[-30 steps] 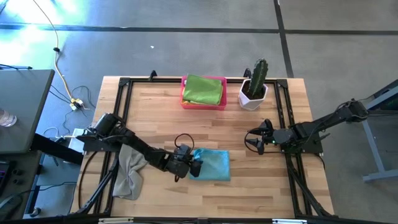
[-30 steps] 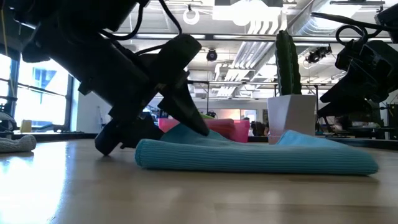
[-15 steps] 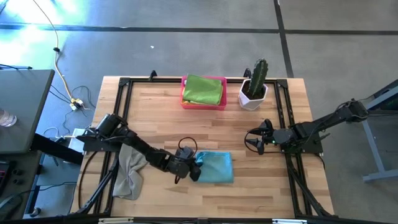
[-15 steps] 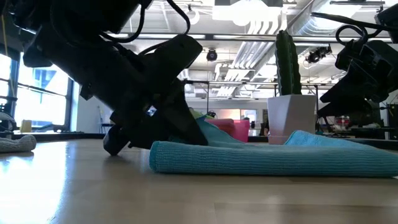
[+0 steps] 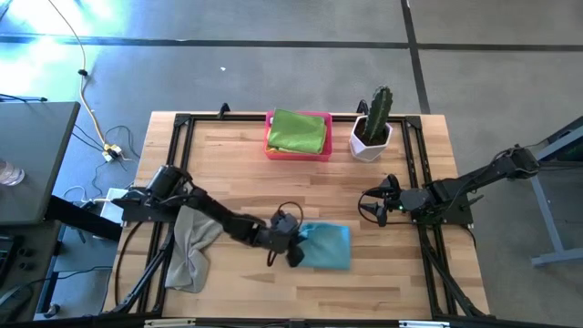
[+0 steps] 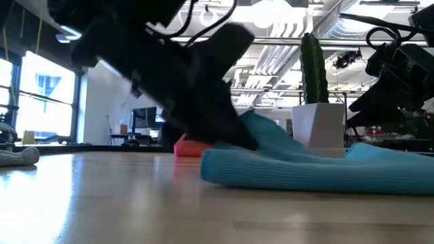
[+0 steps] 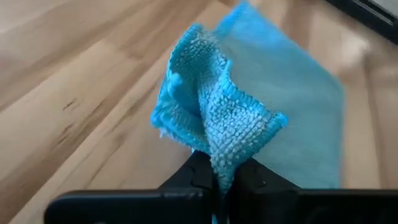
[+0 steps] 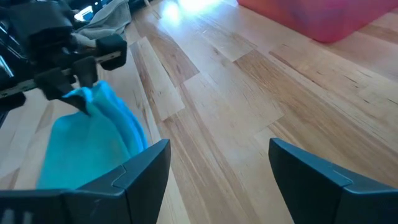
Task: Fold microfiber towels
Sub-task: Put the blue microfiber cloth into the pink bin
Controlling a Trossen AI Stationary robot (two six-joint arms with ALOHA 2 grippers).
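A light blue towel [image 5: 328, 247] lies on the wooden table near its front middle, its left edge bunched and raised. My left gripper [image 5: 298, 246] reaches in from the table's left and is shut on that edge. The towel's right part [image 6: 352, 169] rests flat on the wood. A grey towel [image 5: 189, 248] lies crumpled under the left arm at the table's left. A lime green towel [image 5: 298, 130] lies folded in the pink tray [image 5: 271, 146] at the far edge. My right gripper [image 5: 369, 206] waits open at the table's right, with nothing between its fingers. My left gripper pinches the blue towel's left edge [image 7: 225, 152] between its two fingers [image 7: 198, 177]; the cloth is gathered there into a fold of several layers. The fingers come slanting down from the table's left. The pinched edge [image 6: 261, 129] stands lifted, and the rest lies slack on the table.
A cactus in a white pot [image 5: 372, 128] stands at the far right, beside the pink tray. A black frame [image 5: 182, 128] runs along the table's edges. Bare wood lies between the blue towel and the tray.
My left gripper has shut on the blue towel's left edge, rolled about its own line, and moved toward the table's right edge and a little up. The towel's left edge has bunched and risen off the wood, and the whole towel has slid somewhat to the right.
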